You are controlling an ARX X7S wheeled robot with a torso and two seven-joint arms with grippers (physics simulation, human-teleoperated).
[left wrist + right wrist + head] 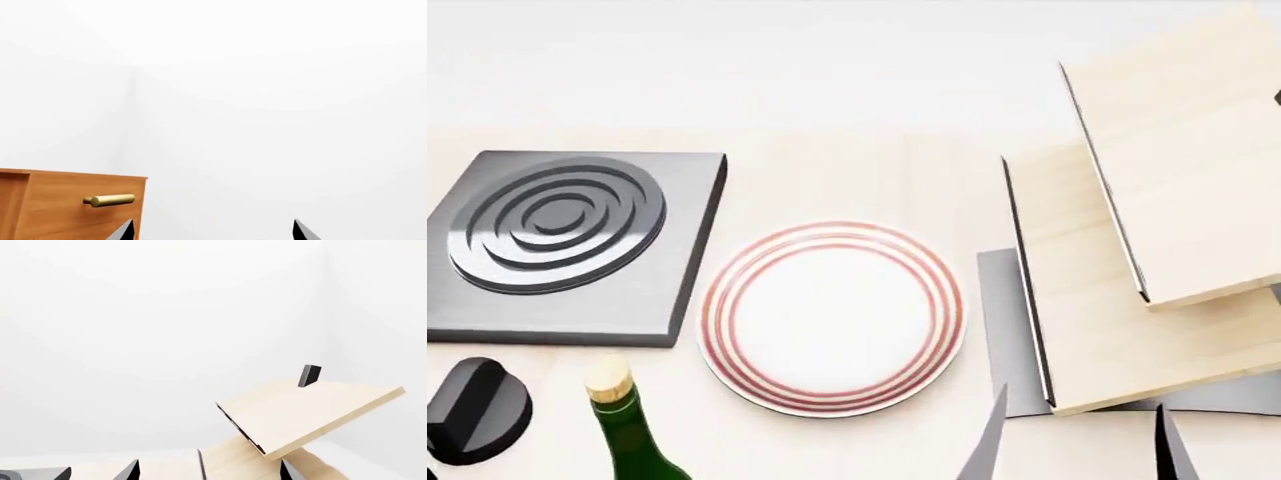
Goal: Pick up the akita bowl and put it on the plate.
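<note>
The plate (831, 316), white with red rings round its rim, lies flat on the pale wooden table (868, 175) in the middle of the head view, with nothing on it. The akita bowl is out of view in every frame. My right gripper (1077, 452) shows as two dark fingertips at the lower right of the head view, right of the plate, open and holding nothing. The right wrist view shows the same gripper (207, 473) with its jaws wide apart. My left gripper (213, 233) is open too, facing a white wall, and it does not show in the head view.
A dark grey square burner (567, 240) with raised rings sits left of the plate, with a black knob (475, 410) and a green bottle (630, 430) in front of it. A tilted wooden rack (1148, 240) stands at the right. Beside the left gripper is a wooden drawer front (73, 207) with a brass handle (110, 200).
</note>
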